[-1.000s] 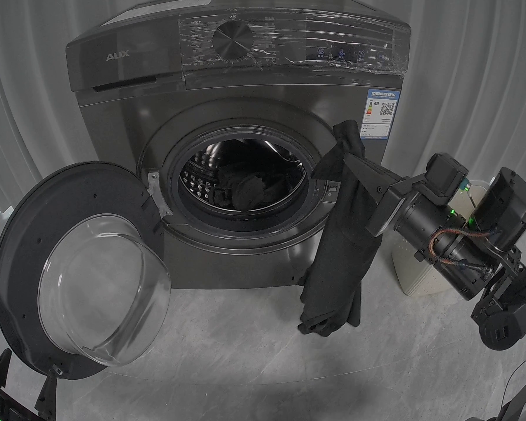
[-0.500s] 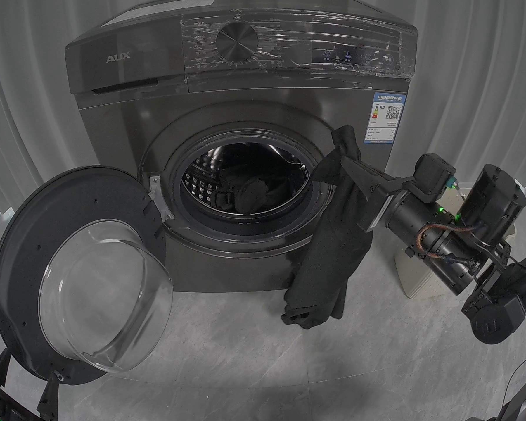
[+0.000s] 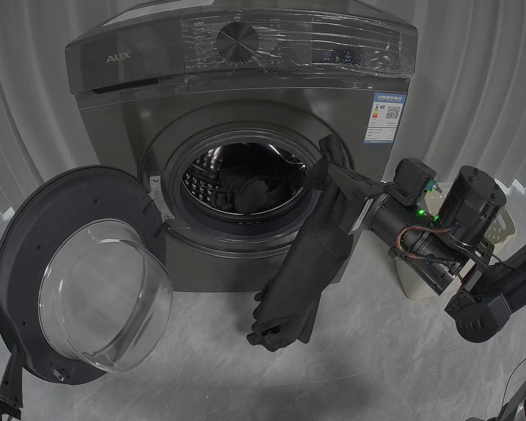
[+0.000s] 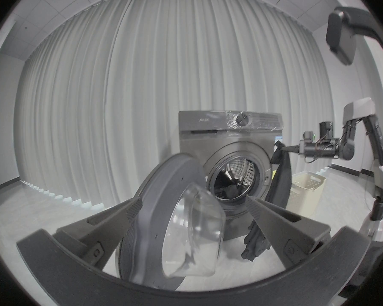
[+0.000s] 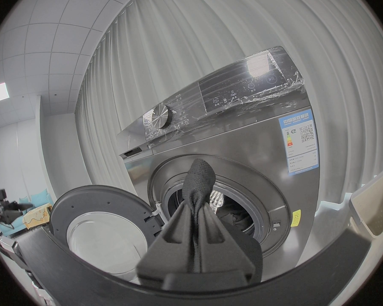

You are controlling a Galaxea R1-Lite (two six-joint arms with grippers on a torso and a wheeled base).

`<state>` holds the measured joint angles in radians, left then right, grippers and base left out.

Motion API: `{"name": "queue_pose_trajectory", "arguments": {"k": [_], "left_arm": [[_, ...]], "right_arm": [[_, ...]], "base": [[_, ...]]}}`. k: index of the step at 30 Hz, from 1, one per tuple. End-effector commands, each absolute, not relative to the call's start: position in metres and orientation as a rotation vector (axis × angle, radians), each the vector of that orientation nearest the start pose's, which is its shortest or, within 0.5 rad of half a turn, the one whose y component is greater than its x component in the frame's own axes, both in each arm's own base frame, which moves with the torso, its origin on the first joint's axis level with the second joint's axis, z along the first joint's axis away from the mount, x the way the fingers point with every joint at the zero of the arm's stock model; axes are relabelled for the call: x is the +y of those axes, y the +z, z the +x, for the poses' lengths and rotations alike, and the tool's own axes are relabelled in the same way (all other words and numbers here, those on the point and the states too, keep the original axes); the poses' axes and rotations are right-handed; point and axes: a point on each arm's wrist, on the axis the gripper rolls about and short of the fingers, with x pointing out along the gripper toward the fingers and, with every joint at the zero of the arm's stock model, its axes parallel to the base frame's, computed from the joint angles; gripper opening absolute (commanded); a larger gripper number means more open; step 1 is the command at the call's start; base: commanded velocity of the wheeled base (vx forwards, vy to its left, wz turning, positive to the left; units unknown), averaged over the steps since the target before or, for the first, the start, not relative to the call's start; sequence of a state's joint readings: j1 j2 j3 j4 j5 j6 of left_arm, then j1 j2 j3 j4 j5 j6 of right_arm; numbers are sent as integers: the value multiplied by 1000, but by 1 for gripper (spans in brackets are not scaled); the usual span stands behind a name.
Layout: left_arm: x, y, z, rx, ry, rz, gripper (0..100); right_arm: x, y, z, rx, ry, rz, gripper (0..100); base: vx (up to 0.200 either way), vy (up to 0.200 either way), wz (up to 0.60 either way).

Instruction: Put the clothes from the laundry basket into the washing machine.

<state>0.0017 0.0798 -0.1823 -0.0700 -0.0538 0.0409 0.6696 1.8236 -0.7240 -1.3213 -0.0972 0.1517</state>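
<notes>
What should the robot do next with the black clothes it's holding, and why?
Probably lift the dark garment and carry it toward the drum opening. The right gripper is shut on its top end, right beside the opening's rim. Most of the cloth hangs down in front of the washing machine, low toward the floor, so it likely needs raising to go in.

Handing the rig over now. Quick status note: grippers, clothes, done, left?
Right gripper: shut on a long black garment, held at the right rim of the opening of the grey front-loading washing machine; it hangs outside, lower end near the floor.
Left gripper: open, low, near the open round door.
Done: dark clothes lie in the drum.
Left: feed the garment in; check the beige laundry basket right of the machine, contents hidden.
</notes>
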Motion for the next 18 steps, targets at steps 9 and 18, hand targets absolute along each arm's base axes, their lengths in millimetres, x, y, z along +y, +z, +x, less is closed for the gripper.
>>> {"name": "queue_pose_trajectory", "arguments": {"k": [9,18], "left_arm": [[-28,200,109,74,-415,58,100],[-79,179,159,170,-479,42,100]], "right_arm": [[222,213,284,-158,593,278,0],[228,216,292,-153,587,281,0]], "base": [[0,0,0],[0,0,0]]}}
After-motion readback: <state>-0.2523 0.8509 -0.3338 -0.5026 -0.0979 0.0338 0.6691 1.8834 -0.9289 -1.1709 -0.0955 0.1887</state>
